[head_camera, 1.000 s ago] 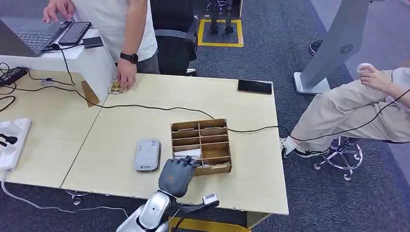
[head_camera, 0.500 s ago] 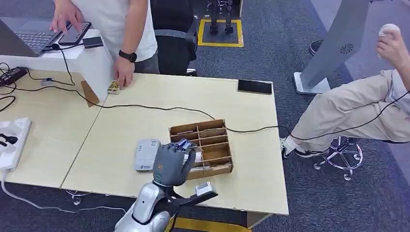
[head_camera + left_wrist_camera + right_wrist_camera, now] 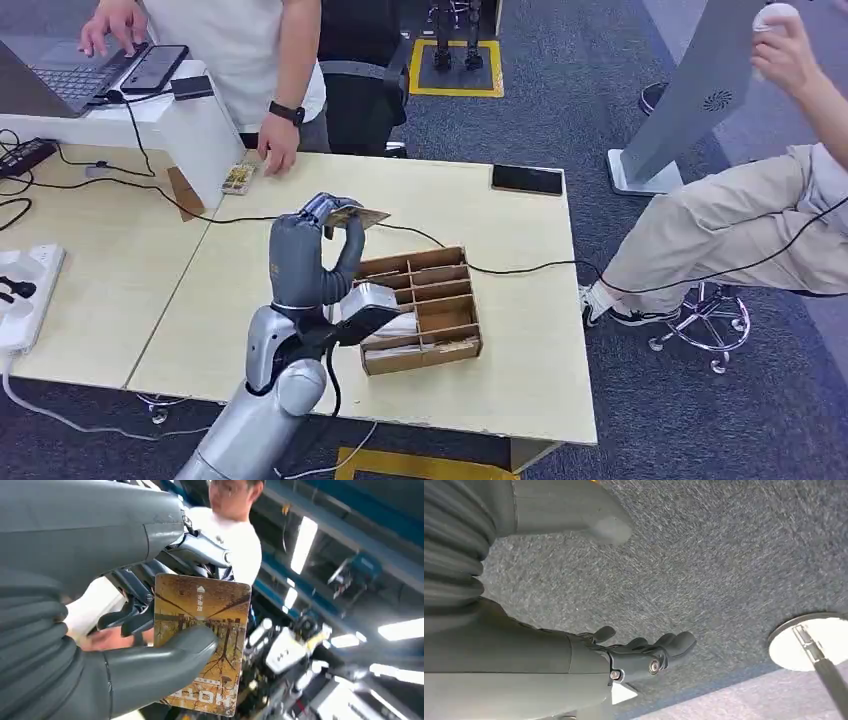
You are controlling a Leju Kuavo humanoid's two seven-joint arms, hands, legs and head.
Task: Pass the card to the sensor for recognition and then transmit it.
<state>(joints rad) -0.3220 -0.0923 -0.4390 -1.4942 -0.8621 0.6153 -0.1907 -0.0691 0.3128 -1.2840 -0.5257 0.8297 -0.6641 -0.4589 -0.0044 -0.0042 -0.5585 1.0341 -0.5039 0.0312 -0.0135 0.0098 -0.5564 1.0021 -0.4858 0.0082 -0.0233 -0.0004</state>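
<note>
My left hand (image 3: 305, 255) is raised above the table (image 3: 520, 390), between the wooden divider box (image 3: 430, 315) and the table's middle. It pinches a brown-and-gold card (image 3: 357, 214) at its top. The left wrist view shows the card (image 3: 202, 640) up close, printed with trees and lettering, clamped between the thick thumb (image 3: 165, 655) and the dark fingers (image 3: 130, 615). My raised arm covers the spot where the grey sensor lay. My right hand (image 3: 644, 655) hangs over grey carpet with its fingers apart and nothing in them.
A black cable (image 3: 250, 220) crosses the table behind the box. A black phone (image 3: 527, 180) lies at the far right edge. A person stands at the far side, one hand (image 3: 277, 155) near a small stack of cards (image 3: 238, 178). Another person (image 3: 720, 220) sits to the right.
My left hand has risen from the near compartments of the box, lifting the card high and moving leftward over the sensor. The standing person's hand has drawn back from the card stack.
</note>
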